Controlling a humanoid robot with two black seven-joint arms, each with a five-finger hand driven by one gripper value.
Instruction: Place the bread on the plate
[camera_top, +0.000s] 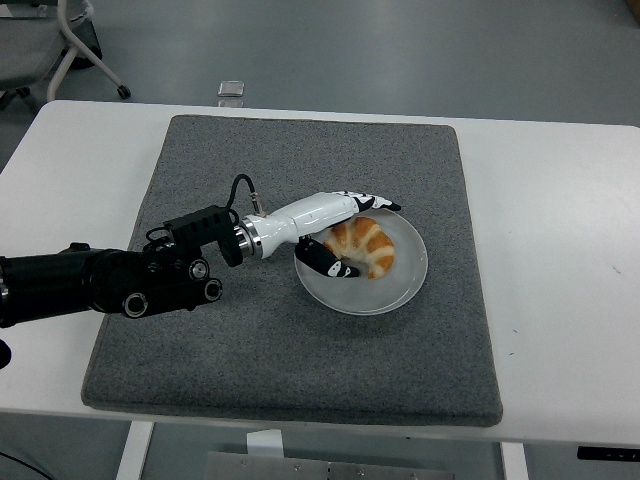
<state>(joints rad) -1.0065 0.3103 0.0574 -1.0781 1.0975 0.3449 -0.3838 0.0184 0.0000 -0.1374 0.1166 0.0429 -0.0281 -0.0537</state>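
A golden-brown croissant (364, 246) lies on the pale round plate (405, 281) in the middle of the grey mat. My left hand (362, 232), white with black fingertips, hovers over the plate's left side. Its fingers (378, 203) are spread out straight above the croissant and the thumb (333, 266) sits low at the bread's left, so the hand is open and no longer grips the bread. The black left arm (110, 280) comes in from the left edge. The right arm is out of view.
The grey mat (250, 340) covers most of the white table (560, 250). A small grey object (232, 89) lies on the floor beyond the table's far edge. A chair base (80, 45) shows at the top left.
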